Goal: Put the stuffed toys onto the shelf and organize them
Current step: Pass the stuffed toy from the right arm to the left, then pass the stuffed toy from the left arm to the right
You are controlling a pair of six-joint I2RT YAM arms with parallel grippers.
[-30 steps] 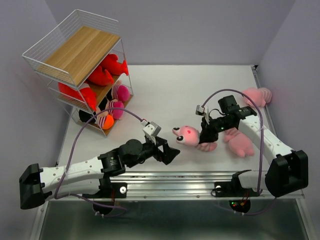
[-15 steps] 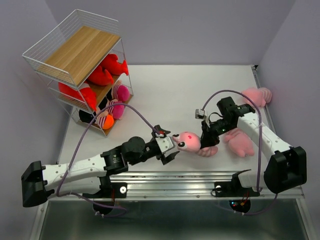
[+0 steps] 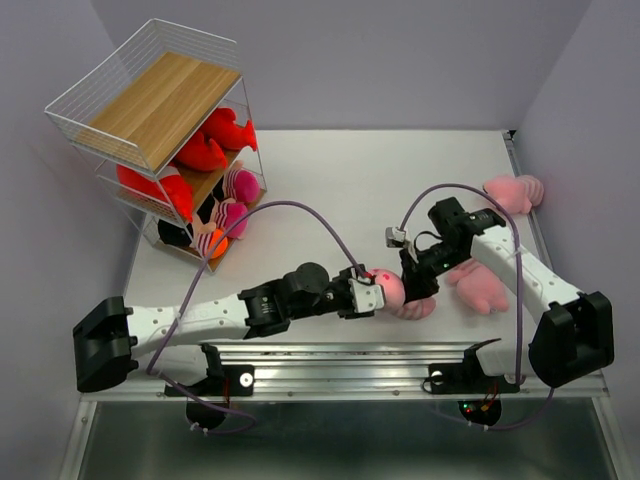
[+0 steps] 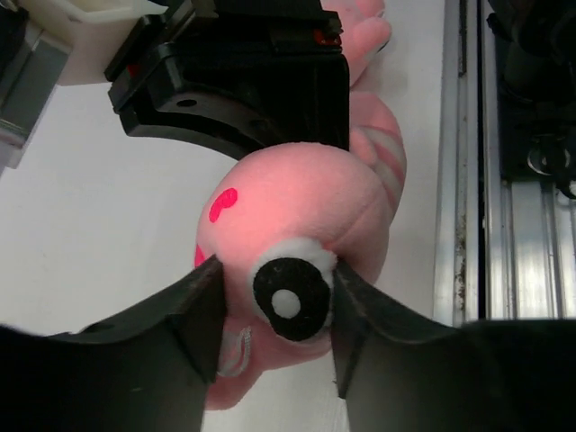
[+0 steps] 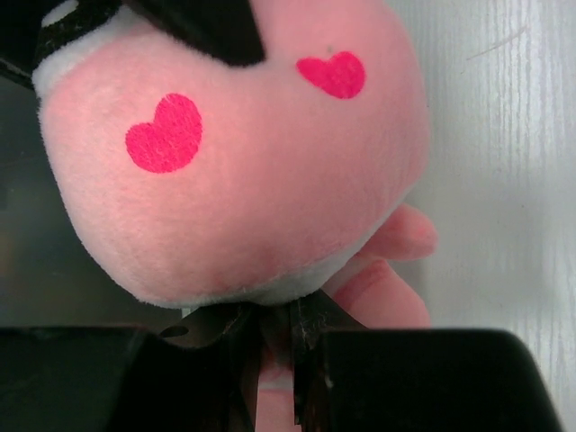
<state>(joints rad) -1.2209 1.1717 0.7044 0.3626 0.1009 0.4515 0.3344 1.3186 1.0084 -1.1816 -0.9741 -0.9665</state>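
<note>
A pink stuffed toy [image 3: 393, 290] with heart cheeks is held up above the table near the table's front edge, between both grippers. My left gripper [image 3: 372, 293] has its fingers [image 4: 193, 306] pressed on either side of the toy's head [image 4: 297, 207], around its black-and-white eye. My right gripper [image 3: 413, 285] is shut on a thin part under the toy's head [image 5: 234, 162], pinched between its jaws [image 5: 274, 337]. The shelf [image 3: 150, 110] stands at the far left, with red toys [image 3: 215, 135] on its middle tier and pink striped toys [image 3: 238, 185] low down; its top board is bare.
Another pink stuffed toy [image 3: 478, 285] lies just right of the right gripper, and a third [image 3: 513, 192] sits by the table's right edge. A metal rail [image 3: 350, 355] runs along the front edge. Purple cables loop over both arms.
My left arm has reached right to the pink toy and its jaws have come in onto the toy's head. The right gripper has carried the toy slightly toward the front edge.
</note>
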